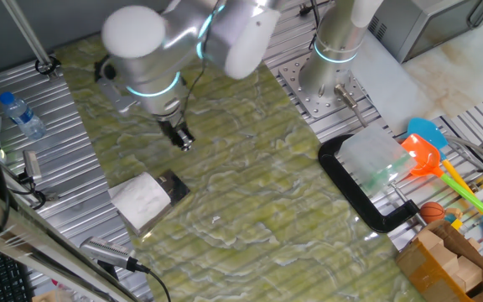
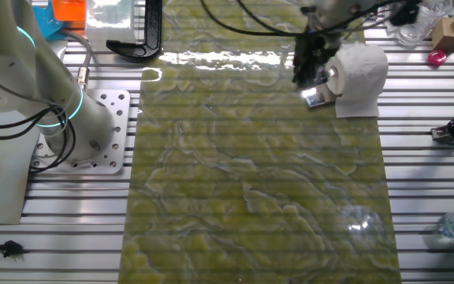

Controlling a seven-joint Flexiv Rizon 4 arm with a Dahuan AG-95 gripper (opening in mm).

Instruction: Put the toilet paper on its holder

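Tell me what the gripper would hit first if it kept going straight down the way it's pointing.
Probably the green mat, just beside the holder and toilet paper. The gripper points downward with nothing visible beneath it, but depth is unclear; it might clip the holder's edge.

From my console, the green mat point(image 1: 250, 193) lies bare across its middle and near end, so I have wide passage there. At its left edge the toilet paper point(image 1: 139, 200) sits against the holder point(image 1: 173, 186), with my gripper point(image 1: 181, 138) hanging just above them. The black clamp point(image 1: 355, 197) blocks the right edge, the water bottle point(image 1: 22, 115) stands well off left.
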